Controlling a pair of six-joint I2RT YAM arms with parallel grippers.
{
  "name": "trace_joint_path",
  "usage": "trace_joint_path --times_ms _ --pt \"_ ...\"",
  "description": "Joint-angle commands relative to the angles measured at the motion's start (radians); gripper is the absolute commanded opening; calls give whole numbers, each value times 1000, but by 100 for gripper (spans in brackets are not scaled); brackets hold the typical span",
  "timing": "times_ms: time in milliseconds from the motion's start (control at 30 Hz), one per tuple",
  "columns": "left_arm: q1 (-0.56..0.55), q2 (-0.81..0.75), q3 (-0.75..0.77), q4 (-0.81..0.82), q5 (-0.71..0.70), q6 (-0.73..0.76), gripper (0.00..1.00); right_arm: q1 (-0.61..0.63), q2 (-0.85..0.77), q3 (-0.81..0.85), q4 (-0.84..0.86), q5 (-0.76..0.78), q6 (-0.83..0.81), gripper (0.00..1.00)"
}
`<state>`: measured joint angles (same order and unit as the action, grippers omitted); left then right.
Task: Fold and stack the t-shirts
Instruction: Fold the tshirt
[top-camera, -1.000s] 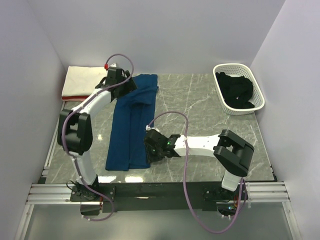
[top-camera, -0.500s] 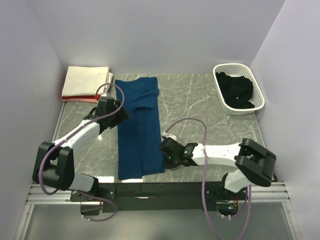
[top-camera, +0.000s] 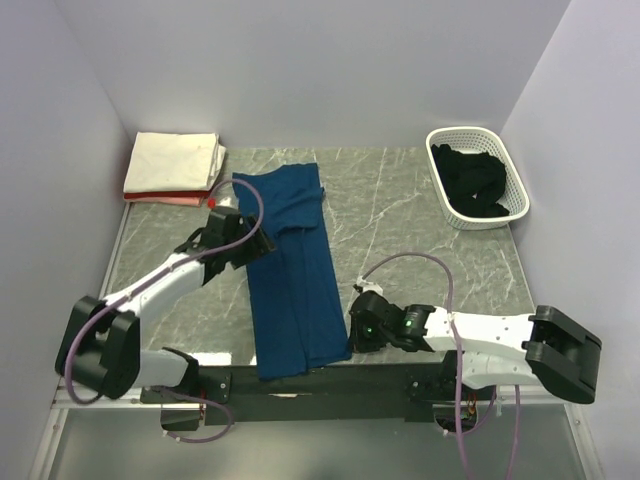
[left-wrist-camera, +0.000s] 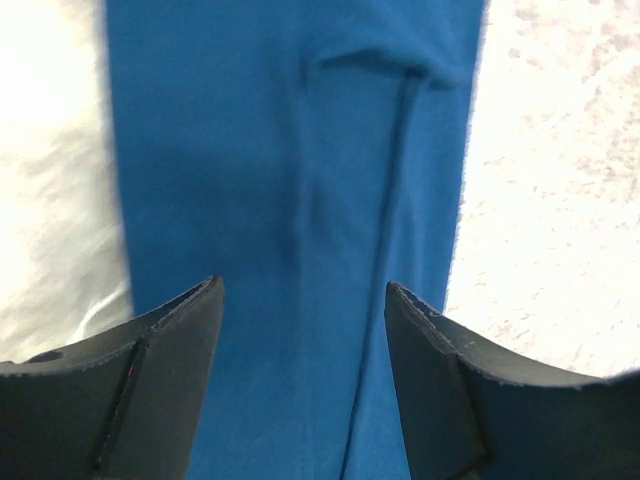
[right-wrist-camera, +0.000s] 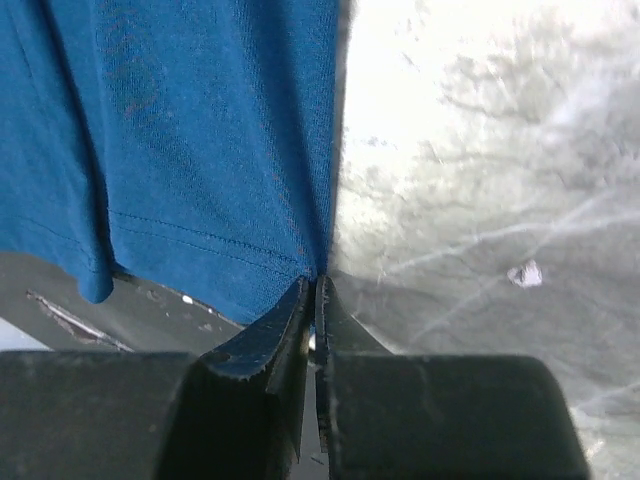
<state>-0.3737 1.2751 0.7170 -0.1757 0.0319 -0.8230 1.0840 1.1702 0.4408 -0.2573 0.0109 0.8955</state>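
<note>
The navy blue t-shirt lies folded into a long narrow strip down the table's middle, and its near hem overhangs the front edge. My left gripper is open and hovers over the strip's upper left part. In the left wrist view the blue cloth fills the space between the spread fingers. My right gripper is shut on the shirt's near right hem corner. A cream-white folded shirt lies on a pink-red one at the far left. A black shirt lies in the basket.
The white lattice basket stands at the far right by the wall. Grey walls close in the left, right and back. The table's front edge and the black rail run just below the shirt's hem.
The blue shirt has slid toward the near edge and to the right, pulled by my right gripper. My left gripper came back from the shirt's far end to its upper left part.
</note>
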Motion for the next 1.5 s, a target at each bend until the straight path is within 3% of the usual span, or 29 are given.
trace_joint_path --times_ms 0,300,467,533,667,1000,1200,1367,1467 --pt "-65 114 160 48 -29 88 70 4 -67 -54 -7 -8 36 11" --pt "-202 547 737 -154 -265 269 69 4 -263 -132 -71 -8 60 15" --pt "-217 803 1026 -217 -297 340 70 4 -391 -125 -148 47 66 47" --pt "-234 884 1113 -222 -340 367 70 2 -438 -108 -187 93 66 52" --pt "-251 1007 1240 -237 -434 384 70 1 -486 -85 -223 141 69 52" --pt "-272 1135 1342 -179 -550 452 64 -4 -526 -102 -217 155 79 52" --pt "-287 1187 1388 -174 -642 496 55 -9 -546 -97 -230 169 66 51" --pt "-291 1210 1408 -173 -647 519 47 -13 -555 -97 -235 169 62 51" --pt "-291 1224 1426 -180 -639 535 47 -13 -560 -97 -241 169 62 51"
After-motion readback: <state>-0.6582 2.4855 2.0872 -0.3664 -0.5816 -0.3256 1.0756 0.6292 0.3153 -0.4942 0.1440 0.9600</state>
